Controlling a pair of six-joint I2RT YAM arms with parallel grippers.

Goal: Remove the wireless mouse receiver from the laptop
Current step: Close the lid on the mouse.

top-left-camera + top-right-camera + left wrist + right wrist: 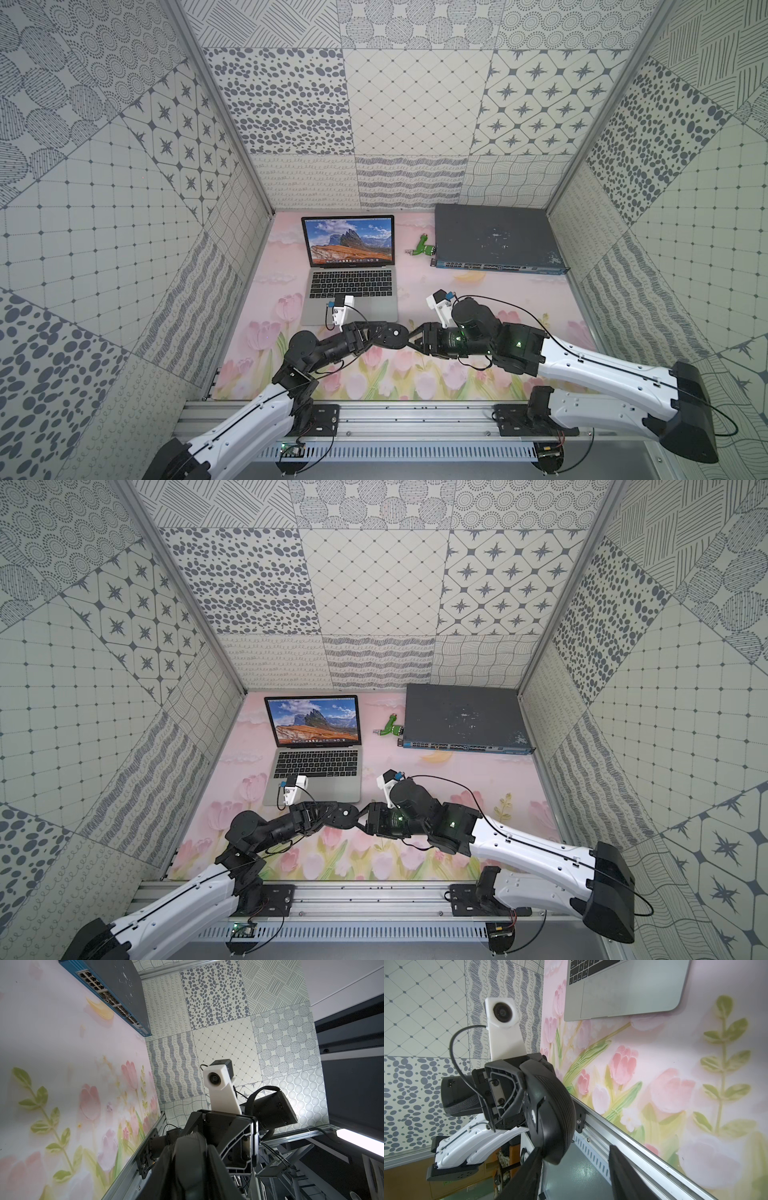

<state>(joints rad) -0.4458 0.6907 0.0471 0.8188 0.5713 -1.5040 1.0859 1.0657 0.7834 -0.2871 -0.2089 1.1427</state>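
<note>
Wireless mouse receiver: too small to make out. Laptop (pixel 353 291) open, back left on the tulip-printed surface (pixel 523 291). In front of it, left gripper (pixel 380 336) pinches a black mouse (pixel 397 334); right gripper (pixel 412 337) is spread at the mouse's end. Grey switch (pixel 494 237) back right. Patterned tile walls (pixel 415 104) all round.

The left arm (pixel 245 419) and right arm (pixel 602 365) were clad in white shells with black joints and thin black cables (pixel 451 1043). White camera housings (pixel 505 1039) with round lenses were fitted at the wrists, and green lights (pixel 518 343) were seen at four o'clock in a top view.
</note>
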